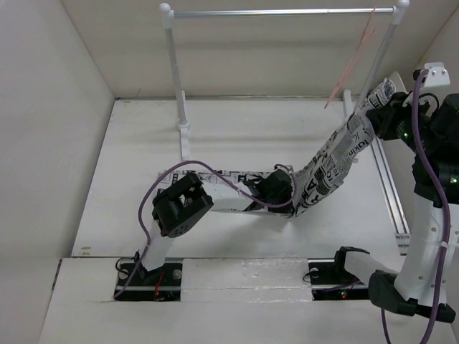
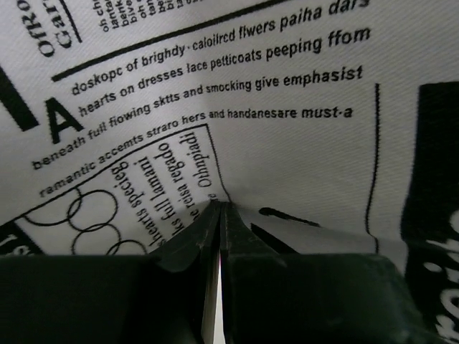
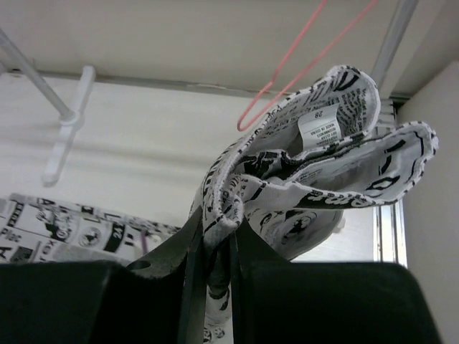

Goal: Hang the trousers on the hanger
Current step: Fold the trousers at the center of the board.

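White table, trousers half raised toward the hanger

White table [image 1: 237,136] and plain pale walls frame the work, and a rack [image 1: 280,12] with a silver crossbar stands at the back. The trousers [image 1: 326,168] run from the table surface up in a slanting band to the right. The right gripper [image 3: 217,233] holds the labelled waist end aloft, its fingers pressed together on a bunched fold of cloth. The left gripper [image 2: 221,209] sits low, its tips pinched on the printed fabric near the table. The hanger [image 1: 348,66] hangs tilted from the right end of the crossbar, just above and behind the raised end and apart from the cloth.

By my reading, the step in hand is the carry to the hanger, with nothing draped yet. The next move calls for passing the raised end over the hanger's lower rod. The left arm should feed slack so the thin hanger is not dragged off the bar.
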